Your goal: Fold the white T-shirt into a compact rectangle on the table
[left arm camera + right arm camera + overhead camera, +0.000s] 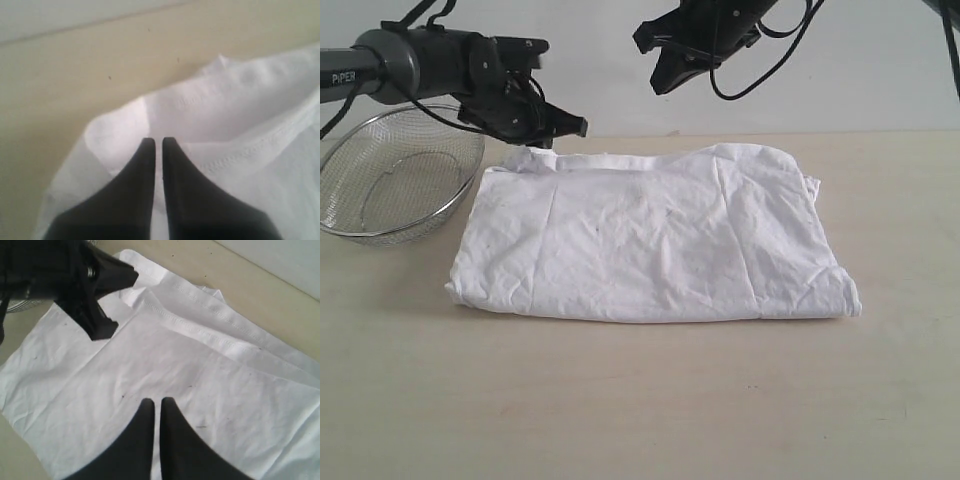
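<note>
1. The white T-shirt (650, 240) lies near the middle of the table (640, 400), already doubled into a broad, wrinkled rectangle. Its folded edge is nearest the exterior camera and its stitched hems are stacked along the far side.
2. The left gripper (570, 128) hangs just over the shirt's far-left corner. Its jaws are pressed together with no cloth between them, as the left wrist view shows (158, 142).
3. The right gripper (665, 82) is raised above the far edge near the middle. It is likewise clenched and empty, and it looks down on the flat top layer (157, 402).
4. My reading is that the folding is nearly done and what remains is tidying. The far-left corner bunches up, and its layers do not line up.
5. To do that well, the left jaws need to part before they descend, then take only the loose top layer at the hem, not the whole stack.
6. Any pull should be short and low, along the table, so the lower layers stay put.
7. The right arm could press the middle flat while the corner is squared. A lifted grip risks undoing the fold.
8. The wire-mesh bowl (420, 160) sits just beside that corner, so the left arm has little room to swing outward.
</note>
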You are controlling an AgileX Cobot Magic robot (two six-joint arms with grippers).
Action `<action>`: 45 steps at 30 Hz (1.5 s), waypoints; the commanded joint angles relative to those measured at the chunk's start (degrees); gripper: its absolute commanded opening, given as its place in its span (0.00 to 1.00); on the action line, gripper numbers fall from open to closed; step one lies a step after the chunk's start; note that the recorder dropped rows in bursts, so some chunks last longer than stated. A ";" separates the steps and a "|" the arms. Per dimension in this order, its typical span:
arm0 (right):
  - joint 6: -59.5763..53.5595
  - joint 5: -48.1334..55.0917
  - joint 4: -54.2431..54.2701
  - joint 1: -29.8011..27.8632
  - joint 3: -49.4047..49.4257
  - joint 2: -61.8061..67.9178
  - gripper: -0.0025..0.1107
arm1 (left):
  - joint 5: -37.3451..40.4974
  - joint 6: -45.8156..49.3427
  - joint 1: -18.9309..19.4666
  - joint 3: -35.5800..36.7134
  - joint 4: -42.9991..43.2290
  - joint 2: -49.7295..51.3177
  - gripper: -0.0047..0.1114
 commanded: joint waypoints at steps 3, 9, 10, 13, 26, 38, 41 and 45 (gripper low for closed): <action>0.00 0.00 -0.27 -0.35 -0.02 -0.90 0.02 | 13.81 0.64 2.40 -8.67 -0.32 0.11 0.08; -0.13 0.00 -0.27 -0.35 -0.02 -0.55 0.02 | 30.18 11.87 2.11 -9.52 -17.53 -0.20 0.08; -0.13 0.00 -0.27 -0.35 -0.02 -0.47 0.02 | 31.32 13.96 2.00 -9.52 -20.61 -0.20 0.08; -0.13 0.00 -0.38 -0.35 -0.02 0.56 0.02 | 26.12 13.36 1.01 -9.52 -17.66 0.03 0.08; -0.13 0.00 0.11 -0.35 -0.02 2.41 0.02 | 14.34 13.12 1.01 -9.52 -8.02 4.77 0.08; -0.13 0.00 0.33 -0.35 -0.02 2.41 0.02 | 7.81 3.02 1.01 -11.26 12.84 5.55 0.08; -0.13 0.00 0.33 -0.35 -0.02 2.41 0.02 | 7.91 2.91 1.11 -14.10 13.12 5.55 0.08; -0.13 0.00 0.32 -0.35 -0.02 2.41 0.02 | 12.45 1.87 1.11 -18.70 11.46 5.55 0.08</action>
